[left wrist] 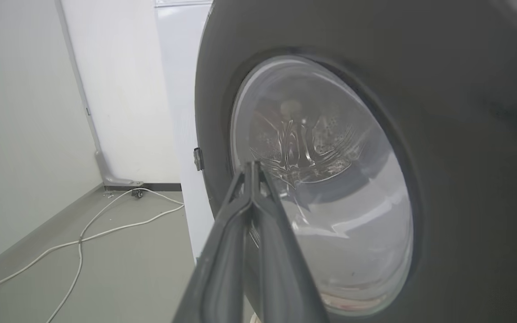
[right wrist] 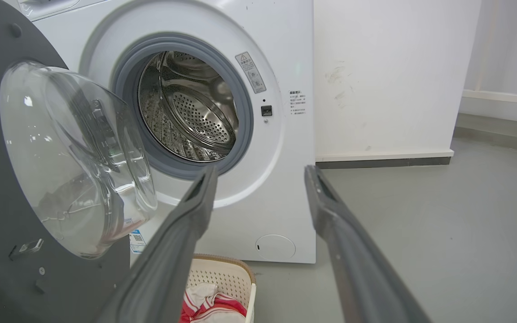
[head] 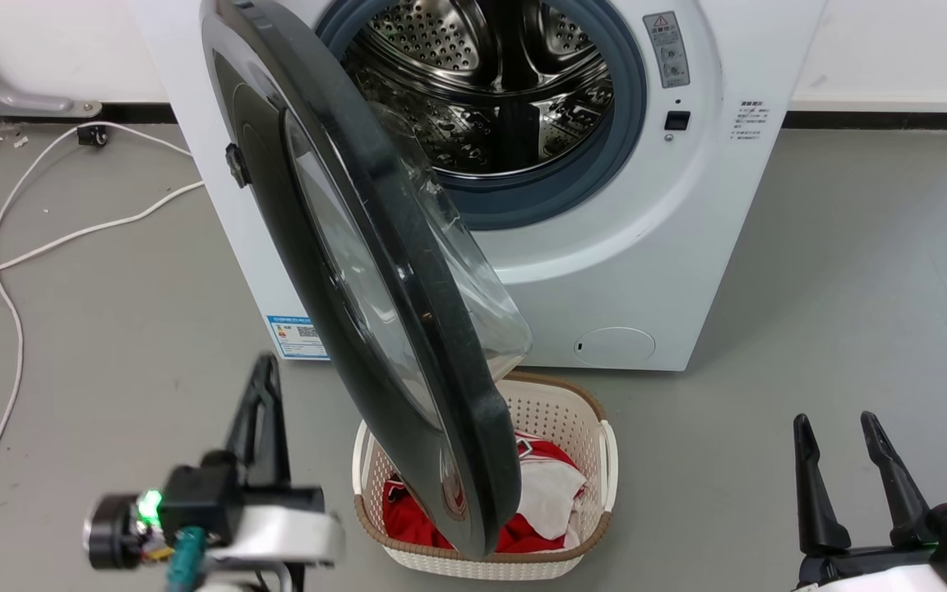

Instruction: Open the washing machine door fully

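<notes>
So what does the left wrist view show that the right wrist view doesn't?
Left wrist view: the door's outer face, the white cables on the floor, and the left gripper, fingers together. Right wrist view: the open steel drum, the laundry basket with red and white clothes, and the right gripper, fingers apart. Both: the washing machine door with its glass bowl, and the washing machine.

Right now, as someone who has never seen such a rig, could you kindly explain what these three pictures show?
A two-armed robot faces a washing machine. One picture looks down from its head; the other two look along each gripper from wrist cameras. The washing machine door stands partly open, swung out above a laundry basket of red and white clothes on the floor. The left gripper is shut and empty, beside the door's outer face. The right gripper is open, holding nothing. A white cable lies on the floor.
</notes>
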Controlling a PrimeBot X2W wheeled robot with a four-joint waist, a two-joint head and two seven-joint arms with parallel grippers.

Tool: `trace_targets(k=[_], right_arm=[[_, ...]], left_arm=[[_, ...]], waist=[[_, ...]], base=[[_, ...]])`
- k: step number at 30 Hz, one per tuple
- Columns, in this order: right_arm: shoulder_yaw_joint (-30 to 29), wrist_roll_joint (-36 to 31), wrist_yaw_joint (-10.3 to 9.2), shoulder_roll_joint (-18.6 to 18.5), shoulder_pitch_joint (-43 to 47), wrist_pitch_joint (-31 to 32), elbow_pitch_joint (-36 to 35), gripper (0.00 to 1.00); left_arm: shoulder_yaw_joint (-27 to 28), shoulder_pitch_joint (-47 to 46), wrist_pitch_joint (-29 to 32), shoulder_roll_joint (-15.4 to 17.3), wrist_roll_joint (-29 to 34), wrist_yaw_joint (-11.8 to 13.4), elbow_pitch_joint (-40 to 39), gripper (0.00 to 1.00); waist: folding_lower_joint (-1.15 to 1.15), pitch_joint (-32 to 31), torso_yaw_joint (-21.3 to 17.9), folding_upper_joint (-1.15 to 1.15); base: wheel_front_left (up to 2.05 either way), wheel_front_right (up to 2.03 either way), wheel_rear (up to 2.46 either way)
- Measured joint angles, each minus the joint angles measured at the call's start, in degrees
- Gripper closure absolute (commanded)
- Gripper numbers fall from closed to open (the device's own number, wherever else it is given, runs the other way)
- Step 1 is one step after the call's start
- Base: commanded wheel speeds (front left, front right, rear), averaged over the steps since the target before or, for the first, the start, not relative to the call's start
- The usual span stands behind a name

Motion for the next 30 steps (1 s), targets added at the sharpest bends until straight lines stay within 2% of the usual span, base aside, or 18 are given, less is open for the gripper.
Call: trace_targets(k=[6, 11, 20, 30], right_arm=[[0.1, 0.0, 0.0, 0.0, -0.2, 0.0, 0.1, 0.0], [-0.2, 0.5, 0.0, 0.0, -0.2, 0.0, 0.1, 0.0], [0.1, 0.5, 0.0, 0.0, -0.3, 0.0, 0.4, 0.0], [0.5, 0.5, 0.0, 0.0, -0.6, 0.0, 0.9, 0.0]], left_arm=[[2.0, -4.4, 0.0, 0.1, 0.5, -1.4, -7.9, 1.0], [0.6, -7.6, 0.0, 0.1, 1.3, -2.7, -15.4, 1.0], [-7.5, -11.3, 0.0, 0.1, 2.0, -4.3, -22.0, 1.0], [-21.9, -13.1, 0.0, 0.0, 1.2, -5.5, -21.8, 1.0]], waist=[[0.0, 0.5, 0.0, 0.0], [0.0, 0.7, -0.1, 0.0], [0.0, 0.7, -0.1, 0.0], [0.0, 0.6, -0.5, 0.0]], base=[[0.0, 0.0, 0.0], [0.0, 0.0, 0.0], [0.0, 0.0, 0.0], [0.0, 0.0, 0.0]])
